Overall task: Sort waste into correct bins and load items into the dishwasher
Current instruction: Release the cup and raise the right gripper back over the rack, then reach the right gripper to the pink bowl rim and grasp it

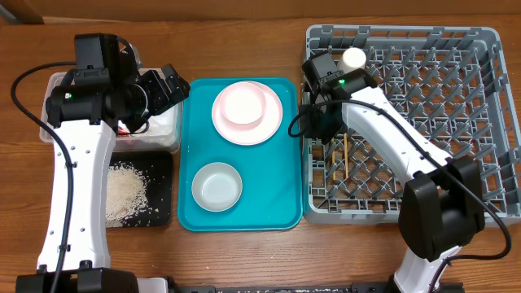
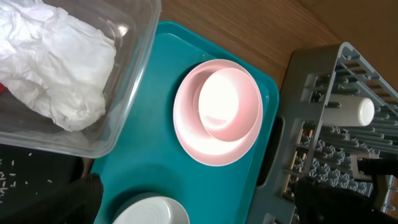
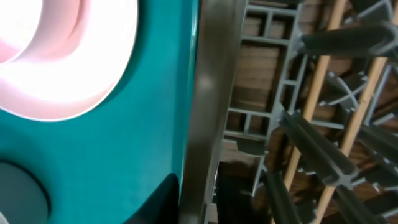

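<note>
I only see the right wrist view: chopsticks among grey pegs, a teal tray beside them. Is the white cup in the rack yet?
Observer: Yes, the cup is in the rack, at its far left corner.
Reviewer: Where is the rice?
Observer: The rice lies in the black tray, left of the teal tray.
Reviewer: And the napkin?
Observer: The napkin is inside the clear tub.

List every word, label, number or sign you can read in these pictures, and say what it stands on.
None. No legible text shows on the dish rack, teal serving tray, clear tub, pink bowl or white cup.
</note>
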`<state>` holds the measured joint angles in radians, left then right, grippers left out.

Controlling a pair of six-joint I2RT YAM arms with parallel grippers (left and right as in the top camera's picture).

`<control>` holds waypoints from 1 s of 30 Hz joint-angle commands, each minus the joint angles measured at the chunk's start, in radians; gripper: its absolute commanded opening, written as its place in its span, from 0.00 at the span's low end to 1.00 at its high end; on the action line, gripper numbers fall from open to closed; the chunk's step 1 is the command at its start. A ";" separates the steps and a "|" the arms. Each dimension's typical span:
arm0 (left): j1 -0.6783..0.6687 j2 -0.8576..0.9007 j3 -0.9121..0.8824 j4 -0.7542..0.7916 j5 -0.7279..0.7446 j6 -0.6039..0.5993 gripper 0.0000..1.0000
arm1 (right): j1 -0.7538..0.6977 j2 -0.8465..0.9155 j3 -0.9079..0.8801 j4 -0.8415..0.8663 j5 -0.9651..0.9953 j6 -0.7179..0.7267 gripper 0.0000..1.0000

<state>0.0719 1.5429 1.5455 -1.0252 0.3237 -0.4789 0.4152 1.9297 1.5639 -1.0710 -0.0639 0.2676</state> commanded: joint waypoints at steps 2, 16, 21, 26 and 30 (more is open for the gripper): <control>0.002 -0.007 0.025 0.001 0.013 0.008 1.00 | 0.001 0.003 -0.005 -0.019 0.019 0.006 0.19; 0.002 -0.007 0.025 0.002 0.013 0.008 1.00 | -0.001 0.002 0.003 -0.007 0.019 0.001 0.20; 0.002 -0.007 0.025 0.001 0.013 0.008 1.00 | -0.010 0.001 0.115 -0.032 0.029 -0.013 0.25; 0.002 -0.007 0.025 0.002 0.013 0.008 1.00 | -0.006 0.000 0.300 -0.091 0.008 -0.013 0.28; 0.002 -0.007 0.025 0.001 0.013 0.008 1.00 | 0.011 0.000 0.380 -0.071 -0.103 -0.013 0.28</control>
<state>0.0719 1.5429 1.5455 -1.0248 0.3233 -0.4789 0.4122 1.9411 1.8824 -1.1576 -0.0769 0.2607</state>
